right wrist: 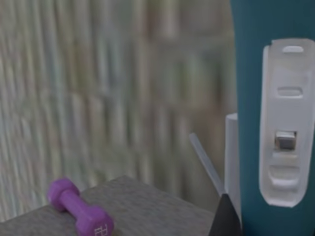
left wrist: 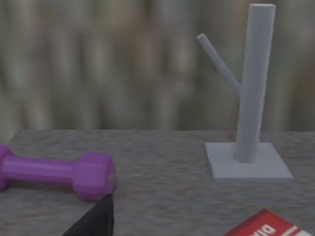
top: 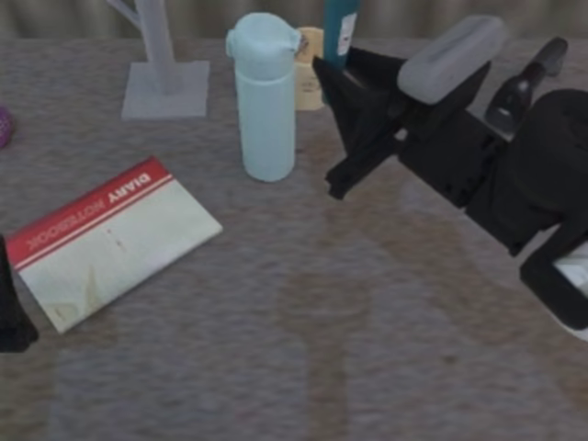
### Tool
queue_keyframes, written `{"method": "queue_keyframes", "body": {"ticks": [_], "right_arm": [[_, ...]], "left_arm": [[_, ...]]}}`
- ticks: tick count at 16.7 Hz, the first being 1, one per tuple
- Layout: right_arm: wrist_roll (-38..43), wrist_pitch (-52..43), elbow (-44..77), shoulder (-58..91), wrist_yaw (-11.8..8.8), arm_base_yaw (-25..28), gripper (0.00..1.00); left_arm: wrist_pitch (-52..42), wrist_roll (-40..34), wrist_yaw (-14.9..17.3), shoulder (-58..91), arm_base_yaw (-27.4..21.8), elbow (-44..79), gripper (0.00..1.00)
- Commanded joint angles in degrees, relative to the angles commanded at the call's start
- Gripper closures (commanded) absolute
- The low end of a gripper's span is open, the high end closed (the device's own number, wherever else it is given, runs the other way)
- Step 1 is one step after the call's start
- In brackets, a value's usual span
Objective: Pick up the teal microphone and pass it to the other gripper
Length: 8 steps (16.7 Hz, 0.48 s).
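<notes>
Near left edge: left gripper [top: 11, 312] parked, dark tip only, jaw state cannot be told. Just right of it, diary notebook [top: 110, 241] flat on table [top: 367, 349]. Mid-table: pale blue bottle [top: 265, 96] upright. Far right: right gripper [top: 344, 115] reaching toward far edge, 2 black fingers around teal microphone [top: 341, 28], handle upright between jaws, white label [right wrist: 286, 120] facing wrist camera. Far left: white stand [top: 165, 69], purple dumbbell [left wrist: 59, 173].
</notes>
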Motion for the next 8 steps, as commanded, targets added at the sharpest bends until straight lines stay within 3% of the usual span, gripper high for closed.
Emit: {"method": "queue_keyframes", "body": {"ticks": [5,8], "right_arm": [[0.0,0.0,0.0,0.0,0.0,0.0,1.0],[0.0,0.0,0.0,0.0,0.0,0.0,1.0]], "left_arm": [[0.3,0.1,0.6,0.7,-0.3,0.6,0.0],[2.7,0.7,4.5,6.3,-2.1,4.6,0.0]]}}
